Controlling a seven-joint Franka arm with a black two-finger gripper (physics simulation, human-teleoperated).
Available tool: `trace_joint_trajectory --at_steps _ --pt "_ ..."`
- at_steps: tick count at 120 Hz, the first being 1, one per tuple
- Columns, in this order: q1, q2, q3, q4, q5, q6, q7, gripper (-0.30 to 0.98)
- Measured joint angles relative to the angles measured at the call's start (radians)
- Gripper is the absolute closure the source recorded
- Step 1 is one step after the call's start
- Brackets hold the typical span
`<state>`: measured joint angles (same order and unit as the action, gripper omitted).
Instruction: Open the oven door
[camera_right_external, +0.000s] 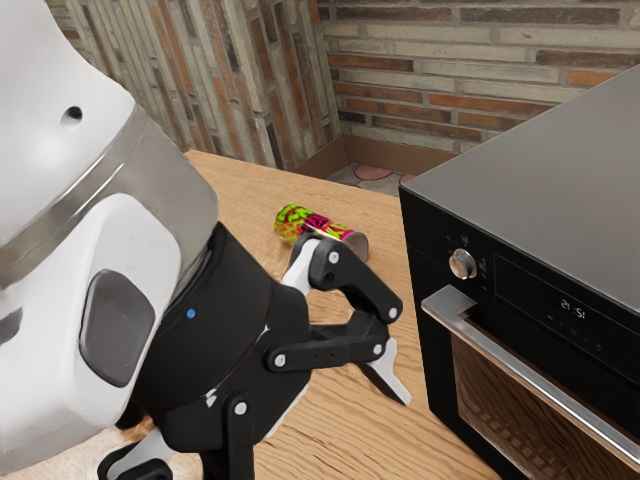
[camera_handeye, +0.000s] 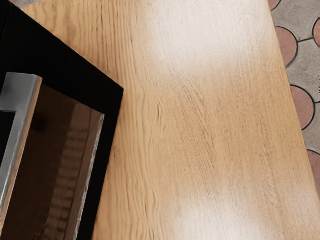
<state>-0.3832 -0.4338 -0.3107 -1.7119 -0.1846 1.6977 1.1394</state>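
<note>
Lying near the wide-apart claw (camera_right_external: 328, 452) is a can (camera_right_external: 291, 223); the oven door (camera_right_external: 490, 392) faces the claw, its long handle (camera_right_external: 545, 391) level.

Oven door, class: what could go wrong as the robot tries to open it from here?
The open gripper isn't around the handle, and one finger stands out toward the oven; moving in, it might bump the front instead. The can lies on its side, so a nudge could send it rolling.
</note>
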Motion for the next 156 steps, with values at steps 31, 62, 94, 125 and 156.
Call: trace_joint_trajectory --at_steps 31,62,94,125,156 --pt "0.009 0.036 0.019 -0.068 -0.008 0.129 0.313 0.00" --pt "0.021 0.039 0.033 -0.079 -0.007 0.177 0.452 0.00" --pt "0.021 0.066 0.028 -0.120 0.010 0.245 0.523 0.00" --pt "0.022 0.143 0.033 -0.112 0.031 0.313 0.544 0.00" --pt "0.024 0.192 0.057 -0.110 0.036 0.339 0.556 0.00"
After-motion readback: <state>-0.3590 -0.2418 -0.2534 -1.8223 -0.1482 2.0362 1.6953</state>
